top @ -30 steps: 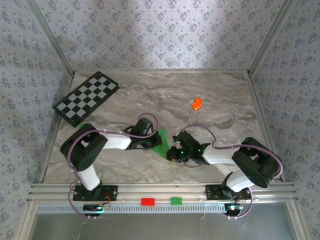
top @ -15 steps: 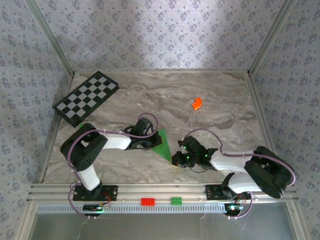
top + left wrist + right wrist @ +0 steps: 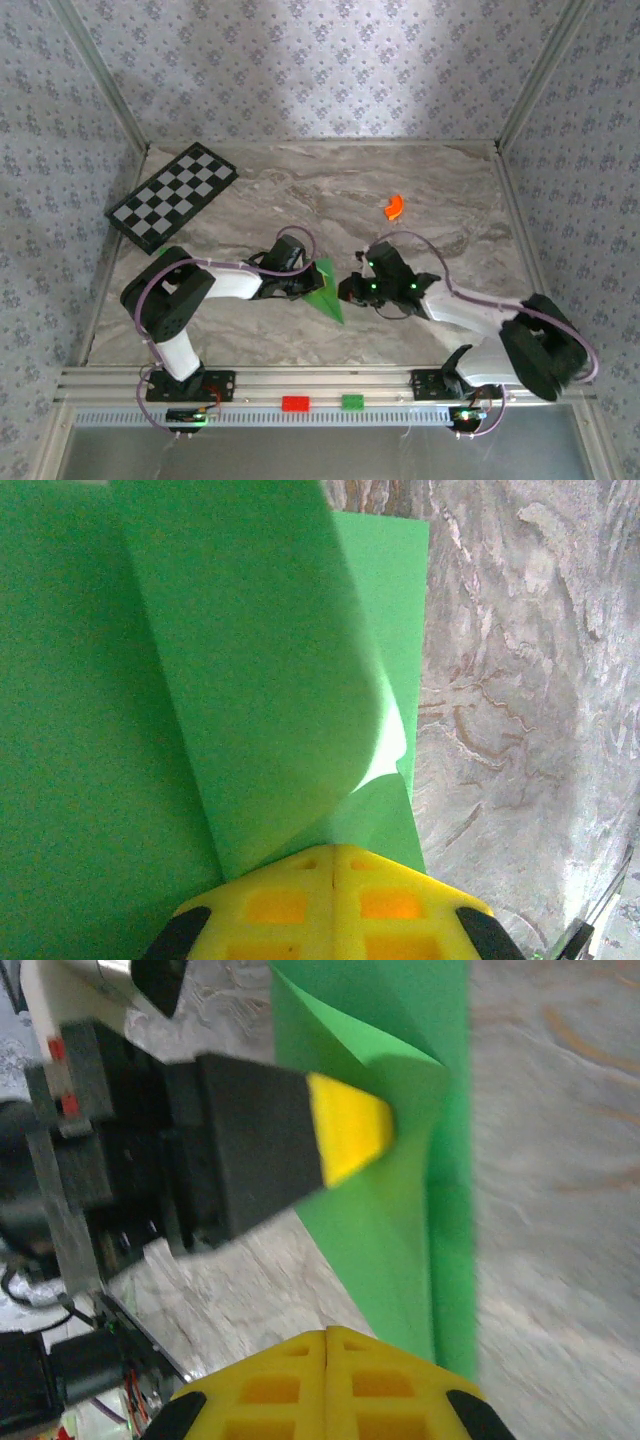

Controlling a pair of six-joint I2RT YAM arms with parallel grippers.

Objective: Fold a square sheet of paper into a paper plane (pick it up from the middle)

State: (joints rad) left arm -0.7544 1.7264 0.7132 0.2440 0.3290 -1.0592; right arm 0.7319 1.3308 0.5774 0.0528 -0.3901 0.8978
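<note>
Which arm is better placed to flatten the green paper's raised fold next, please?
Probably right: the right gripper, shut, sits free at the green paper's edge, while the left gripper, also shut, rests on it.

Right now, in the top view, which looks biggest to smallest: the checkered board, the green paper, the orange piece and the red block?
1. checkered board
2. green paper, though it is partly covered
3. orange piece and red block: too alike to rank
</note>
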